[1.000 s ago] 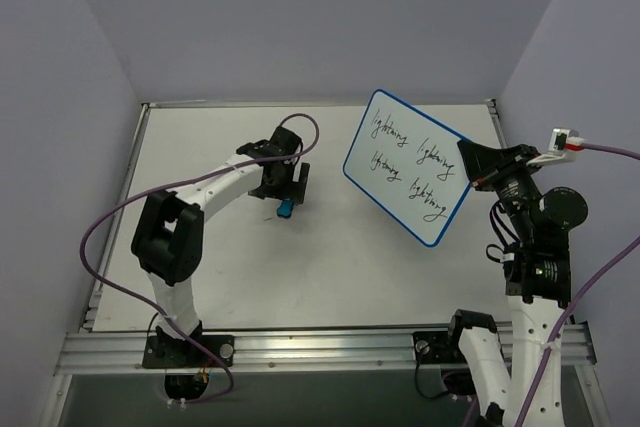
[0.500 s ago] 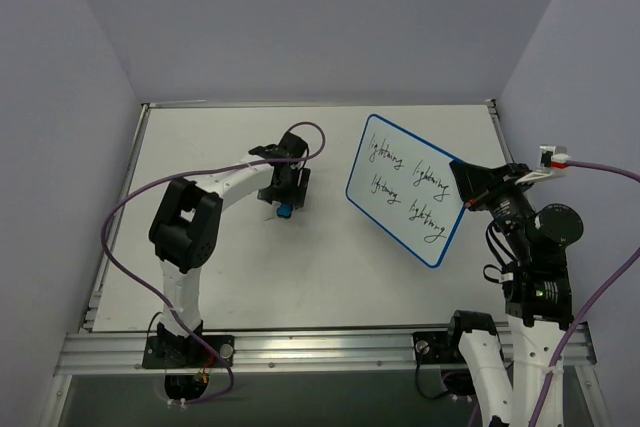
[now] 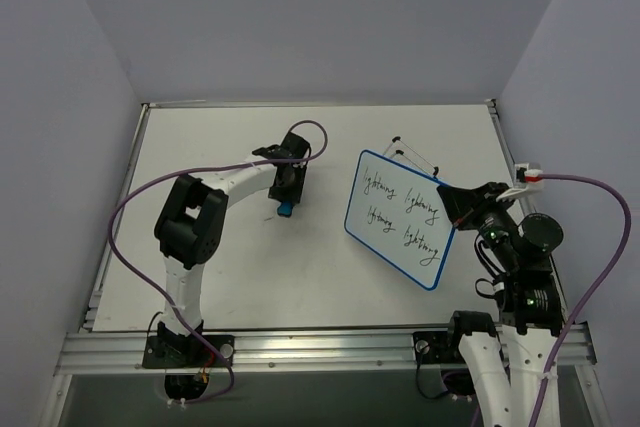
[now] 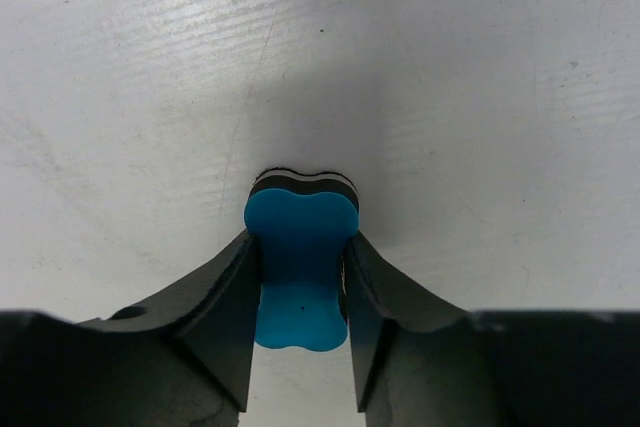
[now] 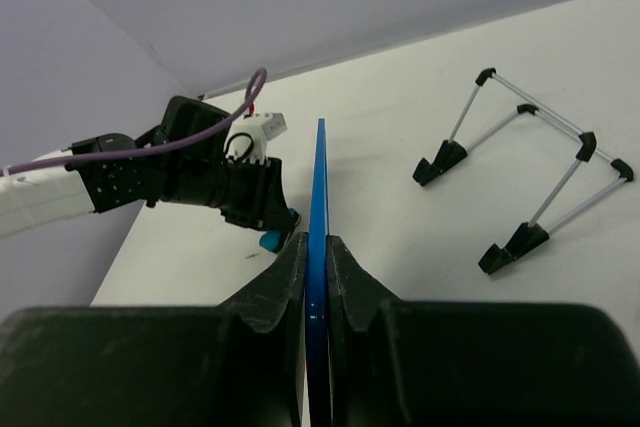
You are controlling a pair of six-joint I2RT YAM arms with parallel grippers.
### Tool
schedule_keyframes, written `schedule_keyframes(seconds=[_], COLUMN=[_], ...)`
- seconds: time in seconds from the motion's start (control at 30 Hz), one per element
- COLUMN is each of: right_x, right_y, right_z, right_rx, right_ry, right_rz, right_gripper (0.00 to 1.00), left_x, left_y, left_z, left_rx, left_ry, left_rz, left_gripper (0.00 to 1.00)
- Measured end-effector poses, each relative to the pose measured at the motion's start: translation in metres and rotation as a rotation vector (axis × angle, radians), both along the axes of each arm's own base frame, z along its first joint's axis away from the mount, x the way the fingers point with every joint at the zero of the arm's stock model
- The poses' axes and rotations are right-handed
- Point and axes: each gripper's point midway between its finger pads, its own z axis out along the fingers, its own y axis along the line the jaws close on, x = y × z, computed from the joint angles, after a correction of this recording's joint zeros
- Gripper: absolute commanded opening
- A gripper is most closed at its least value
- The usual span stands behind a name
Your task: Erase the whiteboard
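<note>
The whiteboard (image 3: 398, 219), blue-rimmed with dark cursive writing in two rows, hangs tilted above the table's right half. My right gripper (image 3: 450, 209) is shut on its right edge; in the right wrist view the board's rim (image 5: 318, 187) runs edge-on between the jaws of that gripper (image 5: 317, 242). A small blue bone-shaped eraser (image 4: 300, 237) with a black felt layer lies on the table. My left gripper (image 4: 300, 247) has both fingers pressed against the eraser's narrow waist. From above, the eraser (image 3: 285, 209) shows just under the left gripper (image 3: 287, 197).
The board's silver wire stand (image 5: 520, 167) sits by itself on the table behind the board, also seen from above as the stand (image 3: 415, 155). The white table (image 3: 200, 247) is walled in by purple-grey panels. A metal rail (image 3: 320, 347) runs along the near edge.
My left gripper has closed from wide open onto the eraser. The right arm has brought the whiteboard lower and nearer, uncovering the wire stand behind it.
</note>
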Motion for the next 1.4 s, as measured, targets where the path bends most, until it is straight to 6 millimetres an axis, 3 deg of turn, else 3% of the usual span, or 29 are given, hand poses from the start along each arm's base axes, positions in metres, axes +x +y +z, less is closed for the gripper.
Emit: schedule_keyframes(seconds=[0.17,0.3,0.33,0.47,0.6,0.67,0.73,0.8,0.97,1.2,1.4], right_x=[0.0,0.003,0.003,0.004,0.003,0.003,0.003,0.003,0.001,-0.001,-0.001], right_y=[0.001,0.001,0.001,0.001,0.002,0.003,0.003,0.005,0.008,0.014,0.015], right_z=[-0.037,-0.07,-0.074,-0.079,-0.079,-0.078,-0.077,-0.076,-0.073,-0.07,-0.069], right_rx=[-0.002,0.006,0.007,0.003,-0.009,-0.015,-0.021,-0.024,-0.033,-0.041,-0.046], right_ry=[0.067,0.139,0.144,0.14,0.127,0.12,0.113,0.104,0.085,0.066,0.059], right_rz=[0.007,0.003,0.005,0.006,0.013,0.016,0.023,0.033,0.062,0.095,0.105], right_gripper=[0.0,0.0,0.0,0.0,0.0,0.0,0.0,0.0,0.0,0.0,0.0], left_x=[0.004,-0.001,-0.004,-0.021,-0.057,-0.082,-0.102,-0.112,-0.115,-0.096,-0.079], left_y=[0.0,0.008,0.01,0.005,-0.039,-0.064,-0.082,-0.093,-0.111,-0.149,-0.164], left_z=[0.004,0.021,0.031,0.09,0.162,0.188,0.201,0.204,0.182,0.166,0.141], left_rx=[-0.003,-0.005,-0.012,-0.1,-0.276,-0.378,-0.47,-0.543,-0.627,-0.755,-0.766], left_ry=[-0.022,-0.059,-0.078,-0.194,-0.356,-0.409,-0.444,-0.476,-0.506,-0.562,-0.577], left_rz=[0.016,0.049,0.058,0.057,-0.045,-0.115,-0.173,-0.206,-0.25,-0.265,-0.231], left_gripper=[0.26,0.1,0.04,0.02,0.02,0.02,0.02,0.02,0.02,0.02,0.02])
